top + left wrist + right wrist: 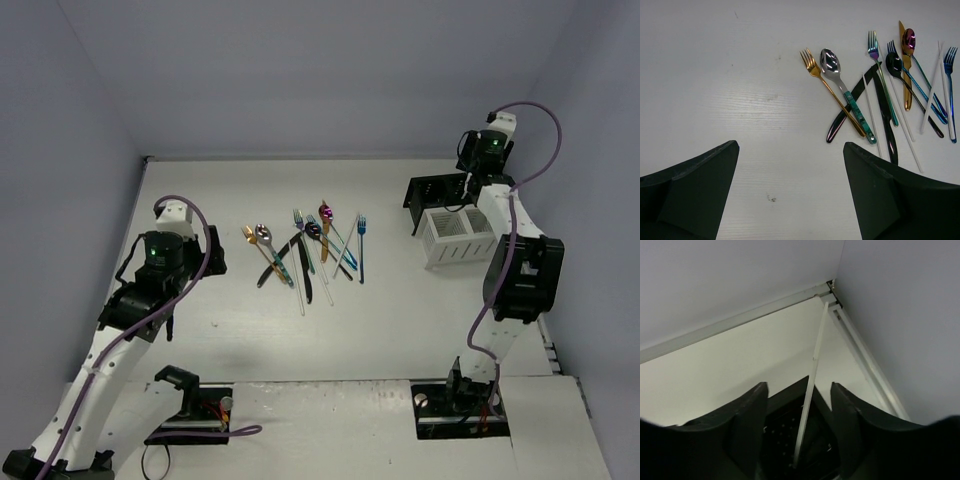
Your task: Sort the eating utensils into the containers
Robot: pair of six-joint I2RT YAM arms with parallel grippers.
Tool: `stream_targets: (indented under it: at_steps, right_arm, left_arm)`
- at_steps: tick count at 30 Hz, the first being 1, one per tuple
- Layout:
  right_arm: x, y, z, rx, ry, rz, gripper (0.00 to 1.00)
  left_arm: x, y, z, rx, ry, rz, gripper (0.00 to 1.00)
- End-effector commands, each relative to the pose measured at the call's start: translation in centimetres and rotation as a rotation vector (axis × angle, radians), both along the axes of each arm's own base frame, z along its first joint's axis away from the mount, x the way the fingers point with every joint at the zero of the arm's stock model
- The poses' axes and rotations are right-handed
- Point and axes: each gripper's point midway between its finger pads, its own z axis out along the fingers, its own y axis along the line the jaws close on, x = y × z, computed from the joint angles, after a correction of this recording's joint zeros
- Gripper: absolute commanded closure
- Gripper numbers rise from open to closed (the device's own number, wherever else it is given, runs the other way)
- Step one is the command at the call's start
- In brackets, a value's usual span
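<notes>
The utensils (308, 252) lie in a loose pile at mid-table. In the left wrist view they include a gold fork (832, 97), a teal-handled silver spoon (830, 63), a black knife (855, 100), a magenta spoon (908, 40), a blue fork (950, 85) and thin white sticks (870, 107). My left gripper (790, 145) is open and empty, left of the pile (200, 240). My right gripper (799, 385) is open above the black caddy (785, 410) (435, 193). A white stick (812, 372) stands in that caddy between my fingers, just released. The white caddy (458, 237) stands just in front.
Grey walls close the table at the back, left and right. A metal rail (865, 355) runs along the table's right edge near the black caddy. The arm bases (460, 400) sit at the near edge.
</notes>
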Motion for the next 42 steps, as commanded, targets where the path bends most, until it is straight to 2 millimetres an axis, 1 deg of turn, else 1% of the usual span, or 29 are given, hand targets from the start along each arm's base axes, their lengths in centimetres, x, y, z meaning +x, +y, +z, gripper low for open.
stream_targets:
  at_steps: [1,2,3,4,5,6,7,10,11,12,15,17,19,21,23,26,30,33,35,36,40,42]
  right_arm:
    - [-2.2,0.9,10.3,-0.002,-0.180,-0.001,0.45]
    - [-2.8,1.4,11.2,0.009,-0.186,-0.001,0.42]
    - [-3.7,2.5,12.0,0.018,-0.188,0.012,0.38]
    - [-4.4,3.1,12.1,0.022,-0.171,0.013,0.36]
    - [-5.1,4.3,12.2,0.026,-0.157,0.026,0.35]
    - [-5.8,6.1,12.8,0.032,-0.155,0.060,0.34]
    - [-6.7,7.9,12.9,0.044,-0.139,0.095,0.34]
    - [-9.2,13.5,10.6,0.110,-0.040,0.210,0.35]
    - [-10.1,15.2,9.4,0.140,-0.001,0.241,0.36]
    - [-10.8,16.1,8.7,0.161,0.023,0.246,0.38]
    - [-12.8,20.3,5.4,0.182,0.120,0.298,0.42]
    - [-13.4,23.2,3.8,0.221,0.154,0.322,0.44]
    - [-13.6,24.9,2.6,0.247,0.181,0.331,0.47]
    - [-13.3,26.6,0.5,0.280,0.222,0.320,0.52]
    - [-13.0,28.5,-1.2,0.287,0.260,0.332,0.52]
    - [-12.2,30.5,-4.2,0.318,0.321,0.324,0.54]
    - [-11.4,31.7,-8.6,0.337,0.401,0.291,0.59]
    - [-10.6,32.7,-10.0,0.349,0.422,0.283,0.63]
    - [-10.3,33.0,-11.5,0.353,0.444,0.267,0.64]
    - [-10.0,33.3,-11.5,0.361,0.440,0.264,0.66]
    - [-9.4,33.7,-12.9,0.368,0.454,0.246,0.68]
    - [-9.0,33.9,-13.2,0.374,0.456,0.241,0.70]
  left_arm:
    - [0.9,-0.2,1.4,-0.028,-0.044,-0.004,0.17]
    - [1.0,-0.2,1.4,-0.030,-0.042,-0.003,0.17]
    - [1.1,-0.2,1.3,-0.033,-0.042,-0.003,0.17]
    - [1.2,-0.2,1.4,-0.034,-0.043,-0.003,0.17]
    - [1.2,-0.2,1.5,-0.035,-0.043,-0.004,0.17]
    - [1.3,-0.2,1.4,-0.034,-0.041,-0.006,0.17]
    - [1.4,-0.2,1.5,-0.033,-0.040,-0.008,0.17]
    - [1.6,-0.3,1.7,-0.027,-0.042,-0.014,0.17]
    - [1.6,-0.3,1.9,-0.024,-0.045,-0.018,0.17]
    - [1.7,-0.3,1.9,-0.018,-0.044,-0.023,0.17]
    - [2.0,-0.2,2.4,0.001,-0.047,-0.026,0.17]
    - [2.1,-0.1,2.2,0.018,-0.041,-0.024,0.17]
    - [2.1,0.1,1.7,0.021,-0.032,-0.014,0.17]
    - [2.0,0.2,1.0,0.022,-0.010,-0.008,0.17]
    - [1.8,0.5,0.6,0.024,0.001,0.007,0.17]
    - [1.6,0.9,0.3,0.028,0.006,0.023,0.17]
    - [1.5,1.1,0.1,0.028,0.009,0.032,0.17]
    - [1.4,1.2,0.0,0.031,0.010,0.038,0.17]
    - [1.5,1.1,-0.1,0.027,0.015,0.038,0.17]
    - [1.5,1.0,-0.2,0.024,0.020,0.032,0.17]
    - [1.5,0.9,-0.4,0.016,0.026,0.025,0.17]
    - [1.5,0.9,-0.4,0.013,0.028,0.027,0.17]
